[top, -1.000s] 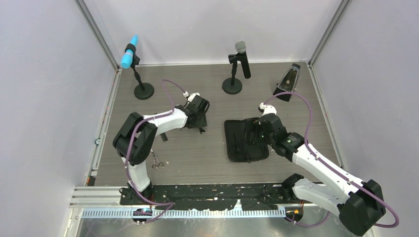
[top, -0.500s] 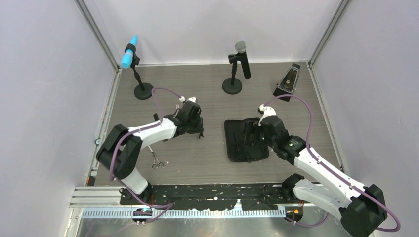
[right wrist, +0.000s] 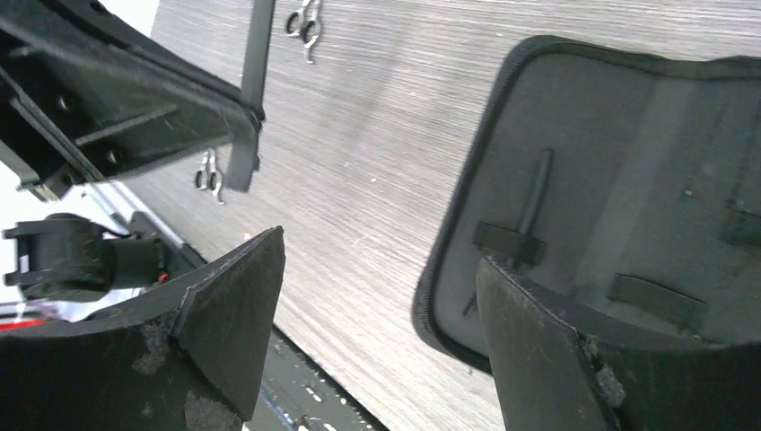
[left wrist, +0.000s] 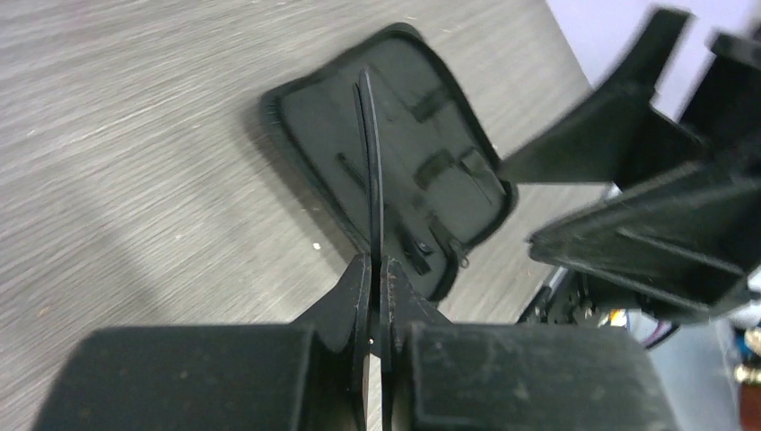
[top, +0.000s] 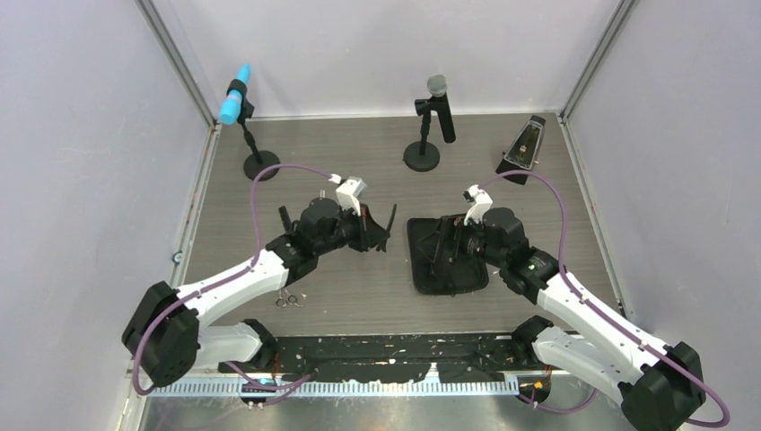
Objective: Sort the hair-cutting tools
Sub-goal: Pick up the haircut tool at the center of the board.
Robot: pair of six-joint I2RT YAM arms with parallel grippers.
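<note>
The left pincer just clamped what looks like the comb, ready for slotting into the case; right pincer gapes, empty

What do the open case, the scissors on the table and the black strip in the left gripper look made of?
Case: soft matte dark fabric, probably, given its padded rim and sewn strap loops. Scissors: bright silver metal, judging by the shine. Black strip in the left gripper: thin, stiff, matte, likely plastic; seen mostly edge-on, so uncertain.
</note>
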